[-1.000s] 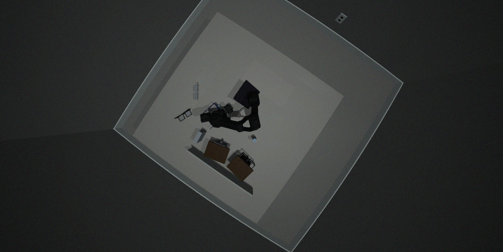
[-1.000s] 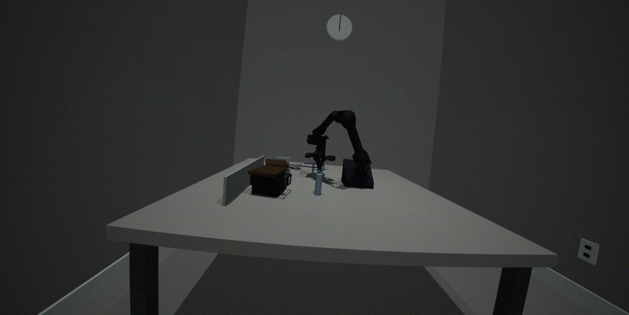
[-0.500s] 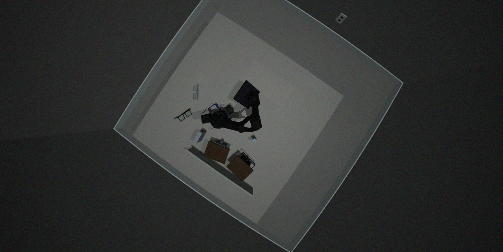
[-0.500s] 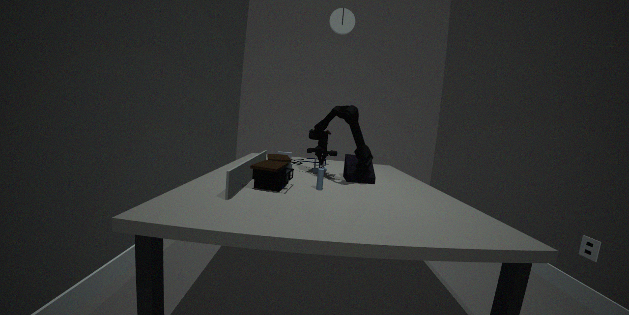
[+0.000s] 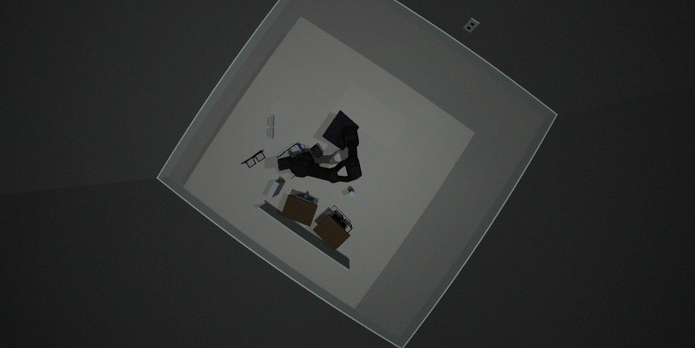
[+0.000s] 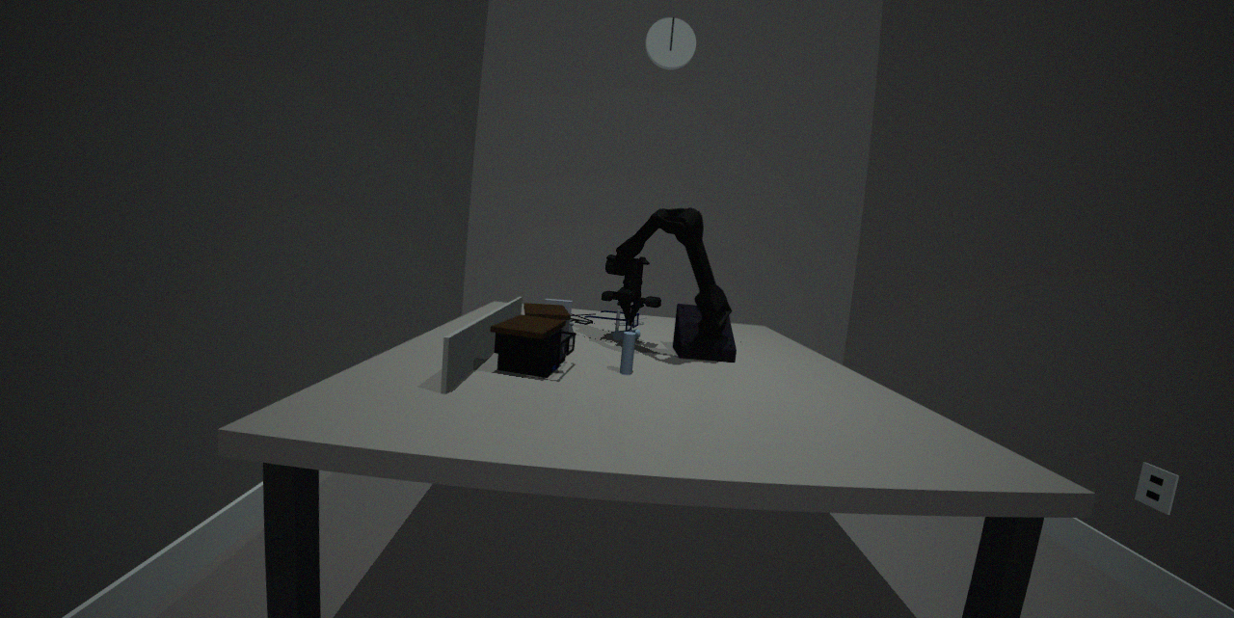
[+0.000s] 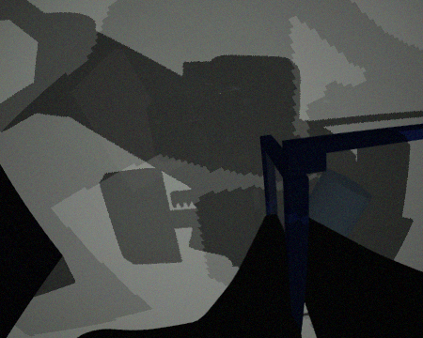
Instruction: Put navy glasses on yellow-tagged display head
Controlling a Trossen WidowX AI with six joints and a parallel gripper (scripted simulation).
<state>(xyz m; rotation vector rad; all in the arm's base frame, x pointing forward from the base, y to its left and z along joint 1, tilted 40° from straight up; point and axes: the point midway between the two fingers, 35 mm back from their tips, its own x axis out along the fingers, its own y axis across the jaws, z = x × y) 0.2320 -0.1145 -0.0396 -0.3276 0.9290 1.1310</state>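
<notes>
heads (image 5: 299, 209) (image 6: 527, 351): 2 | glasses (image 5: 252, 157) (image 6: 573, 343) (image 7: 295, 197): 4 | cylinder (image 5: 351, 193) (image 6: 627, 353): 1 | clock (image 6: 670, 42): 1 | outlet (image 5: 474, 21) (image 6: 1156, 487): 1

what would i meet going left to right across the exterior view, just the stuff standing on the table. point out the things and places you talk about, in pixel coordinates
Pale upright panel (image 5: 305, 236) (image 6: 469, 349) → nearer brown-topped display head (image 5: 332, 232) (image 6: 529, 339) → light blue cylinder (image 5: 351, 191) (image 6: 627, 353) → dark block under the arm's base (image 5: 335, 128) (image 6: 690, 336)

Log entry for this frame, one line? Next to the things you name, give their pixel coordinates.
gripper (image 5: 294, 150) (image 6: 630, 326) (image 7: 281, 224): shut on navy glasses (image 5: 298, 144) (image 7: 305, 157) | glasses: off both heads | display heads (image 5: 299, 209) (image 5: 332, 232): standing side by side | placement: not done
</notes>
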